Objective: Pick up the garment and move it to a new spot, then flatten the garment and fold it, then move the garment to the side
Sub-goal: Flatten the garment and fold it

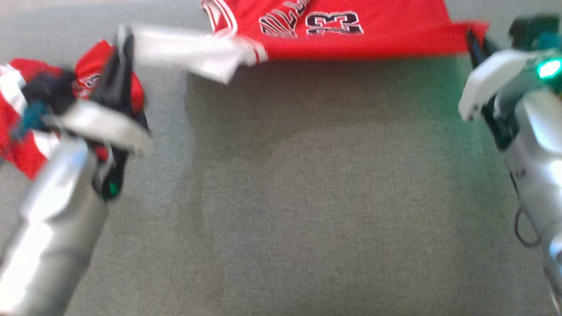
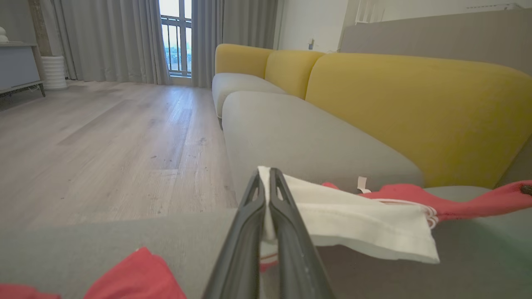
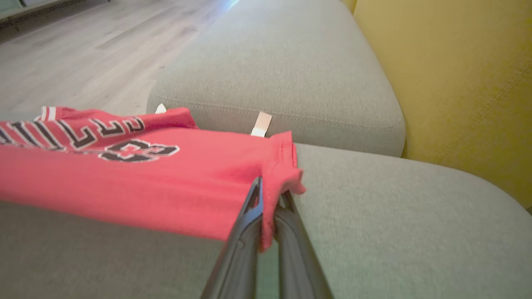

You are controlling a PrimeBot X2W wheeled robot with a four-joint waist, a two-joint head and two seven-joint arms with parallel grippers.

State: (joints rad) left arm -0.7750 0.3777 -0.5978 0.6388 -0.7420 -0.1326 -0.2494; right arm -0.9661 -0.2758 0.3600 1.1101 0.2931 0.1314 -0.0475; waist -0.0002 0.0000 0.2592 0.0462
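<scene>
The garment (image 1: 373, 39) is a red jersey with black-and-white lettering and a white sleeve, hanging stretched between my two grippers above the grey sofa seat (image 1: 329, 197). At the upper left, my left gripper (image 1: 125, 39) is shut on the white sleeve (image 2: 353, 220); its fingertips (image 2: 267, 174) pinch the cloth's edge. My right gripper (image 1: 472, 35), at the upper right, is shut on the red hem corner. In the right wrist view the jersey (image 3: 166, 178) spreads leftward from that gripper (image 3: 270, 191).
A second bunch of red-and-white cloth (image 1: 17, 131) lies under my left forearm on the seat. Behind the seats stands the yellow backrest (image 2: 415, 112). Wooden floor (image 2: 104, 137) runs along the sofa's front, toward grey curtains (image 2: 112, 37).
</scene>
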